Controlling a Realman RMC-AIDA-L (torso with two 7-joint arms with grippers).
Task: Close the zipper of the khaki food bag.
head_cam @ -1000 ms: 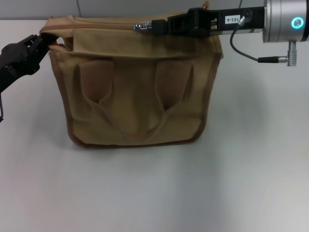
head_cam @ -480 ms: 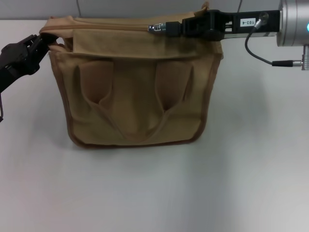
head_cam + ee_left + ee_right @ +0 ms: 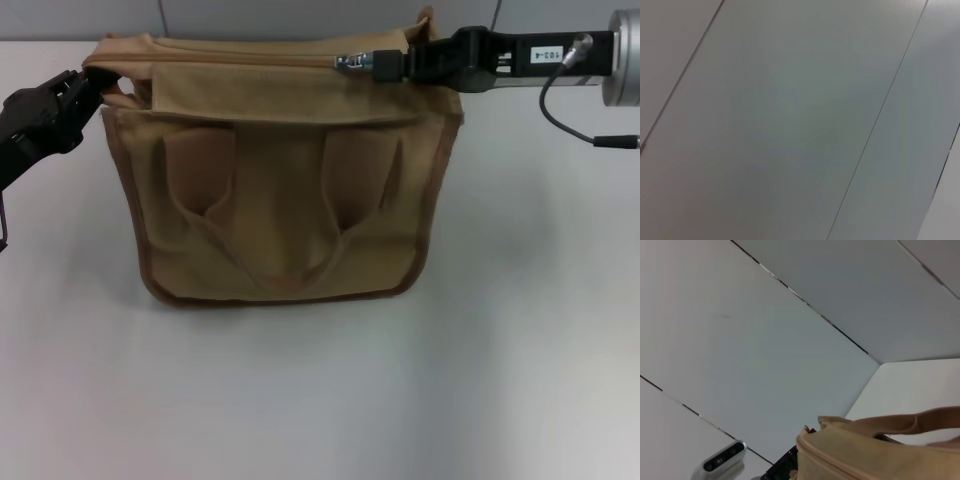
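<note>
We see the khaki food bag (image 3: 285, 170) standing upright toward the far edge of the white worktop (image 3: 320, 400), roughly midway between the left and right edges, its front pocket and one looped handle facing us. We judge it soft and light: the canvas sags and creases, so a pull along the top would drag or fold the whole bag unless the other end is held firm. The zipper (image 3: 250, 57) runs along the top from the left corner toward the right, and its small silver slider (image 3: 352, 63) sits near the right end, so only a short stretch seems left to shut. The best hold for us is the metal pull at the slider, since the tape itself is limp and gives nothing to grip. Our right gripper (image 3: 385, 64) lies level over the bag's top right corner, its fingers drawn together and clamped on the pull, with the slider showing just off the tips. Our left gripper (image 3: 85, 88) is at the bag's top left corner, its dark fingers closed on the fabric there and bracing that end. The right wrist view shows the bag's top edge (image 3: 875, 450), a wall and part of our left arm; the left wrist view shows only plain panels.
</note>
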